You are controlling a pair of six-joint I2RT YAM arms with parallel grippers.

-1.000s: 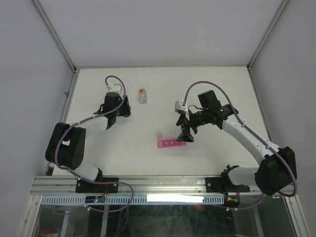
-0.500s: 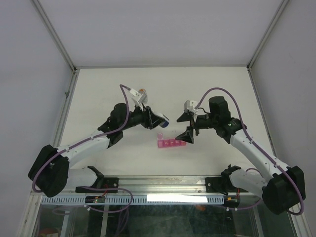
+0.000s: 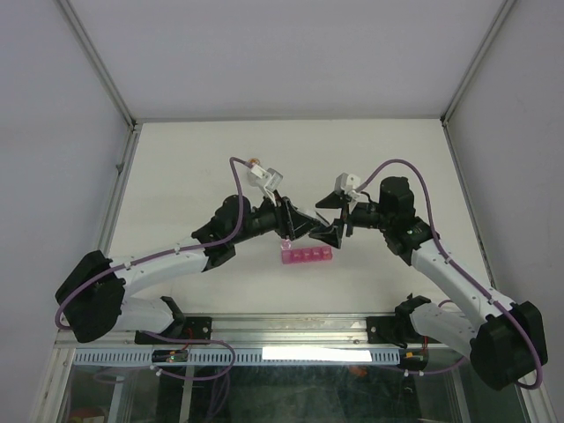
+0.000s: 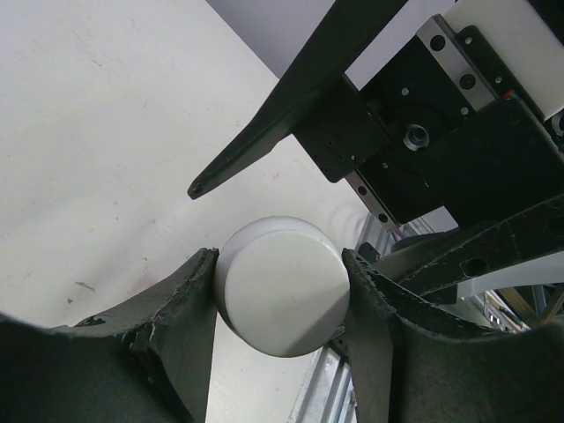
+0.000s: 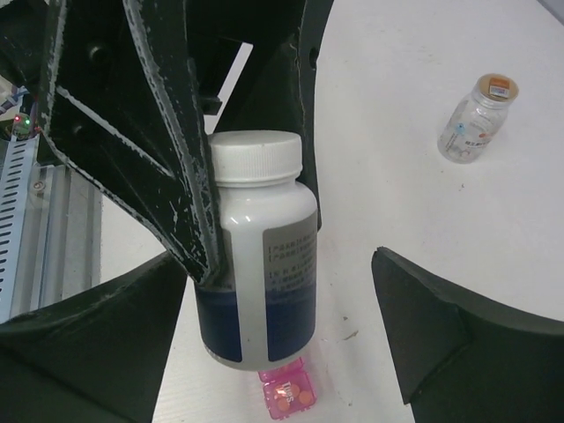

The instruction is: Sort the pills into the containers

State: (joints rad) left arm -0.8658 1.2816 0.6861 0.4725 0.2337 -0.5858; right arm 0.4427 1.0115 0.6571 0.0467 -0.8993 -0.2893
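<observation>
My left gripper (image 4: 280, 264) is shut on a white-capped bottle (image 5: 260, 282) with a dark blue lower half, its body held between both fingers. In the top view the left gripper (image 3: 302, 226) holds it above the table's middle. My right gripper (image 3: 332, 218) faces it, open. In the right wrist view the bottle hangs between the spread fingers of the right gripper (image 5: 280, 260), touching neither. Below lies the pink pill-organiser strip (image 3: 306, 256), one end compartment (image 5: 286, 392) showing orange pills.
A small clear bottle (image 5: 476, 119) with an orange-brown top stands apart on the white table (image 3: 176, 167), towards the back left. The metal rail (image 3: 291, 330) and both arm bases run along the near edge.
The left arm has swung from the back left to the middle, carrying the bottle up to the right gripper. The right gripper has risen a little and turned to face it.
</observation>
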